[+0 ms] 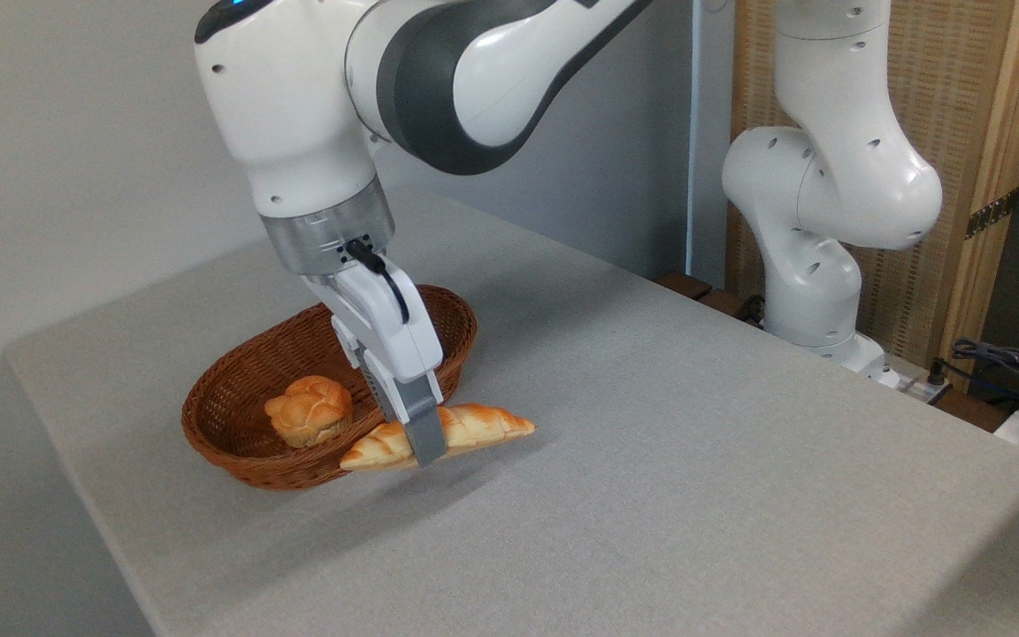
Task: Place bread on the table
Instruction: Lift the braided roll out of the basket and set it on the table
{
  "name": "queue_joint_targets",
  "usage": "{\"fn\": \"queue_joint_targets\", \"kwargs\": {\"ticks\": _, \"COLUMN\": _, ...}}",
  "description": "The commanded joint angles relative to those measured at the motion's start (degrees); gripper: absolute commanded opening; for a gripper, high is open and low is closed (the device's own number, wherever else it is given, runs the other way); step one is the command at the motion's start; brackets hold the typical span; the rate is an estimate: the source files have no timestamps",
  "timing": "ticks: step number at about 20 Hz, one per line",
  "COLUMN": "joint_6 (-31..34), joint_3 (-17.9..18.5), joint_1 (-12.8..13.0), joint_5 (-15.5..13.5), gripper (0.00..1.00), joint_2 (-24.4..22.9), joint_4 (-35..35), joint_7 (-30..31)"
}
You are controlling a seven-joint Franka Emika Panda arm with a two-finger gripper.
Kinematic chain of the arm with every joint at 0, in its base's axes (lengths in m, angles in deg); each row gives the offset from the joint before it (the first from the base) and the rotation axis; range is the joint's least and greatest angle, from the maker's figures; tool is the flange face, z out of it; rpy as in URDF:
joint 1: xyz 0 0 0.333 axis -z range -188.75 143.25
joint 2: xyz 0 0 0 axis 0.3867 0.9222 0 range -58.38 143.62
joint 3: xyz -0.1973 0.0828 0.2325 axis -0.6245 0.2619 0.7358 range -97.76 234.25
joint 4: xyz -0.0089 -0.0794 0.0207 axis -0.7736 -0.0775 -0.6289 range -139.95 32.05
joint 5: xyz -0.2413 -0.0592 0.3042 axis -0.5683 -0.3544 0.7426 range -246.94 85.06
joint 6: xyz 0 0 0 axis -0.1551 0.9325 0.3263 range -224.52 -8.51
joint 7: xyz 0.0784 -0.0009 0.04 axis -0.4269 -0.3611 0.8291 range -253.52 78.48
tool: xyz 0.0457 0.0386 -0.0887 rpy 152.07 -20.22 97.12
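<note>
The grey table (651,425) has rounded corners. A brown basket (235,425) stands directly on it, near the left edge. The rest of its surface carries nothing visible.

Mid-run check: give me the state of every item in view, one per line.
hand: shut on the bread, near its middle.
bread: held roughly level, at the basket's near rim, above the table; shadow beneath suggests not yet set down.
bun: lying in the basket, untouched.
basket: upright on the table, holding only the bun.
table: bears the basket; no bread on it yet.
</note>
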Motion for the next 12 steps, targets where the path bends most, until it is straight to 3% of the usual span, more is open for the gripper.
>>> {"fn": "queue_joint_targets", "kwargs": {"ticks": 1, "joint_6": -0.49, "joint_3": 0.05, "joint_1": 0.03, "joint_5": 0.86, "gripper": 1.0, "joint_2": -0.69, "joint_4": 0.12, "joint_7": -0.63}}
{"fn": "queue_joint_targets", "kwargs": {"ticks": 7, "joint_6": -1.89, "joint_3": -0.22, "joint_1": -1.02, "joint_5": 0.95, "gripper": 1.0, "joint_2": -1.22, "joint_4": 0.21, "joint_7": -0.63}}
{"fn": "queue_joint_targets", "kwargs": {"ticks": 12, "joint_6": -5.06, "joint_3": -0.22, "joint_1": -4.01, "joint_5": -0.36, "gripper": 1.0, "joint_2": -5.69, "joint_4": 0.47, "joint_7": -0.64}}
